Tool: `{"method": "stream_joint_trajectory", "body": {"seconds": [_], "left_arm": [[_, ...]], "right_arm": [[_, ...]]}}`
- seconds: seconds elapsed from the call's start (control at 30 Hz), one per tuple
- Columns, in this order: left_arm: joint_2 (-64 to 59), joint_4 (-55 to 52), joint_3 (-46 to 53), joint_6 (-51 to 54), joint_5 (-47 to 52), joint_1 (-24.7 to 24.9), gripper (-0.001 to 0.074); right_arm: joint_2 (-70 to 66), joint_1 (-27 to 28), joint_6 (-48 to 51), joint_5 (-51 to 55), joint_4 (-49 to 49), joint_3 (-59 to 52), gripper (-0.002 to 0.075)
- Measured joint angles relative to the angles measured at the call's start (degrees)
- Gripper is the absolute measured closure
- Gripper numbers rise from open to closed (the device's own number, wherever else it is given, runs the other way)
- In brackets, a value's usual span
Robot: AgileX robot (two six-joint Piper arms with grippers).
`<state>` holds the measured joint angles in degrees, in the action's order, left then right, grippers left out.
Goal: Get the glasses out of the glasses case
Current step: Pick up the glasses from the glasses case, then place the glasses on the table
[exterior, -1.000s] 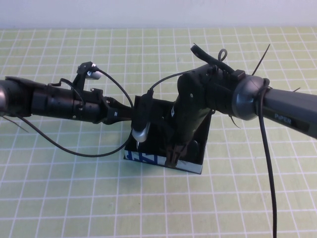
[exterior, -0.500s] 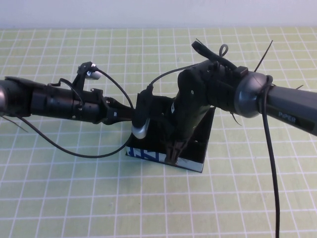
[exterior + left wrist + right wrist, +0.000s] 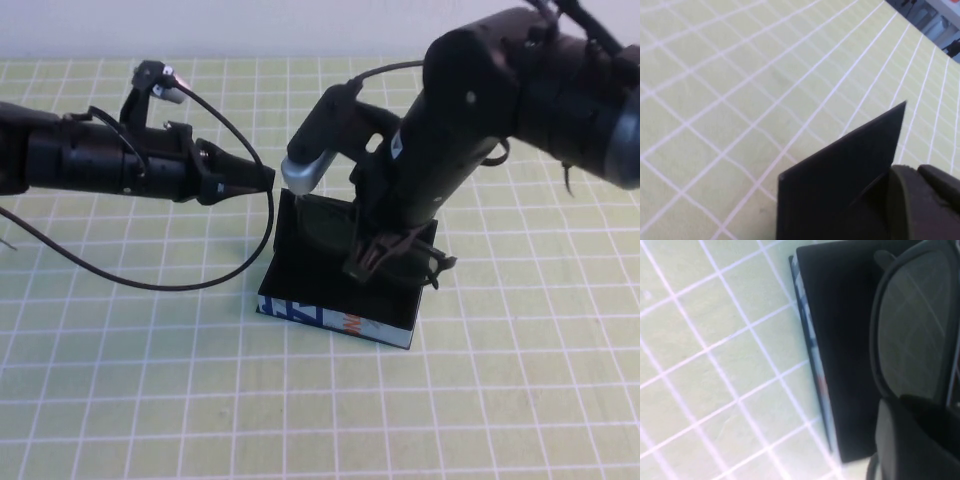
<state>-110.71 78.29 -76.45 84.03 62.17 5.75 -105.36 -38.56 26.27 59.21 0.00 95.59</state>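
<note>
While the right claw (image 3: 385, 255) grips the glasses (image 3: 420, 262) just above the open glasses case (image 3: 335, 300), the case sits directly beneath it on the green gridded worktop (image 3: 150, 400). Off to its side, the left claw (image 3: 262, 180) hovers empty near the raised lid (image 3: 283, 222). If an arm of the glasses catches the case wall, the case could probably lift or tip.

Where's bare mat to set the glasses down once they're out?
Free: green gridded mat in front of the rectangular matte black glasses case, and to its right. Crowded: over the case, where the right gripper holds the black thick-framed glasses, and its back-left, where the left gripper hovers near the lid.
</note>
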Motion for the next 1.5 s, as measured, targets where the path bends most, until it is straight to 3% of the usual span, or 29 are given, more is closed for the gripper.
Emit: {"method": "stream_joint_trajectory", "body": {"seconds": [0.27,0.5,0.8,1.2,1.5], "left_arm": [[5.6,-3.4,0.0,-3.4,-0.1,-0.1,0.0739],[7.0,-4.5,0.0,-5.7,-0.7,-0.1,0.0739],[7.2,-6.2,0.0,-7.3,-0.7,-0.1,0.0739],[7.2,-10.9,0.0,-9.9,-0.7,-0.1,0.0739],[7.2,-11.7,0.0,-9.9,-0.7,-0.1,0.0739]], "right_arm": [[12.9,0.5,-22.8,1.9,-10.0,-8.7,0.0664],[22.6,7.4,-40.3,-8.2,-10.0,-27.5,0.0664],[17.1,14.0,-39.5,-22.2,1.8,-37.2,0.0664],[6.4,15.2,-39.2,-30.5,4.3,-37.2,0.0656],[6.3,15.2,-39.2,-28.5,4.3,-36.0,0.0421]]}}
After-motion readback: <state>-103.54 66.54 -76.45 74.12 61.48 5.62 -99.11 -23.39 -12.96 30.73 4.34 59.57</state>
